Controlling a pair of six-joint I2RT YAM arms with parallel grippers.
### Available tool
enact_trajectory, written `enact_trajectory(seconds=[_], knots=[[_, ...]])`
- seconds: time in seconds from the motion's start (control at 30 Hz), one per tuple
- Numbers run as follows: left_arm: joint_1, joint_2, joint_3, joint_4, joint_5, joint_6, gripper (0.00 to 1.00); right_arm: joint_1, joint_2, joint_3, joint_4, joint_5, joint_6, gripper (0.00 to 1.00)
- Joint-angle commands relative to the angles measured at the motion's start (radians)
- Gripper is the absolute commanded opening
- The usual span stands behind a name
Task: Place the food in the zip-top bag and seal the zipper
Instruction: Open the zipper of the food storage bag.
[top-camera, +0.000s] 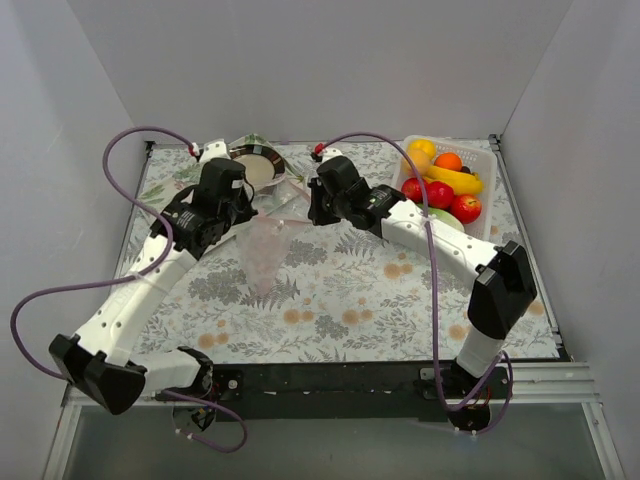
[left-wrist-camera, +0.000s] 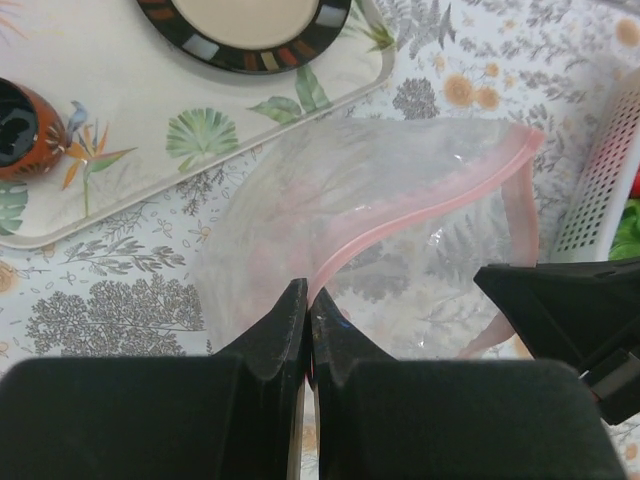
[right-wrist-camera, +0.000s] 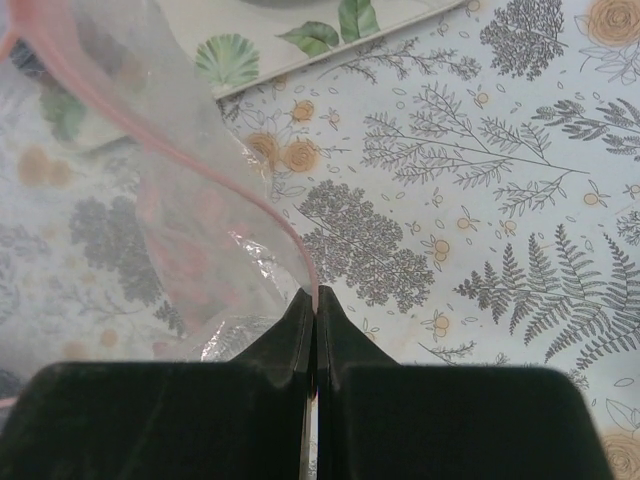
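The clear zip-top bag (top-camera: 266, 250) hangs between my two grippers above the middle of the table. My left gripper (left-wrist-camera: 307, 292) is shut on its pink zipper strip (left-wrist-camera: 400, 222), and the bag's mouth (left-wrist-camera: 440, 250) gapes open. My right gripper (right-wrist-camera: 316, 296) is shut on the zipper strip (right-wrist-camera: 250, 195) at the other side. The bag looks empty. The food lies in the white basket (top-camera: 487, 168) at the back right: a banana (top-camera: 455, 179), an orange (top-camera: 448, 160), a lemon (top-camera: 422, 148) and red fruits (top-camera: 440, 195).
A leaf-patterned tray (left-wrist-camera: 150, 130) holds a dark-rimmed plate (left-wrist-camera: 250, 30) and a brown cup (left-wrist-camera: 20, 125) at the back left. The basket's slotted wall (left-wrist-camera: 600, 180) stands just right of the bag. White walls close in the table.
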Motion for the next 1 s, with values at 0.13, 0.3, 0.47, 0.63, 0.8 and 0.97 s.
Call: enact_trajectory(seconds=[0.13, 0.3, 0.47, 0.63, 0.8, 0.97], knots=[[0.007, 0.064, -0.116, 0.155, 0.217, -0.058, 0.0, -0.015, 0.006, -0.071, -0.014, -0.021, -0.054, 0.2], [0.006, 0.063, -0.224, 0.287, 0.283, -0.168, 0.0, -0.015, -0.055, -0.088, 0.008, -0.027, -0.077, 0.52], [0.002, 0.083, -0.307, 0.4, 0.352, -0.219, 0.0, -0.015, -0.152, -0.088, -0.034, 0.022, -0.088, 0.67], [0.002, 0.1, -0.29, 0.42, 0.375, -0.207, 0.0, -0.123, -0.27, -0.105, -0.123, 0.166, -0.125, 0.74], [0.001, 0.106, -0.273, 0.43, 0.406, -0.189, 0.0, -0.367, -0.338, -0.185, -0.124, 0.178, -0.146, 0.79], [0.002, 0.106, -0.27, 0.43, 0.421, -0.156, 0.0, -0.614, -0.306, -0.185, -0.069, 0.089, -0.177, 0.84]])
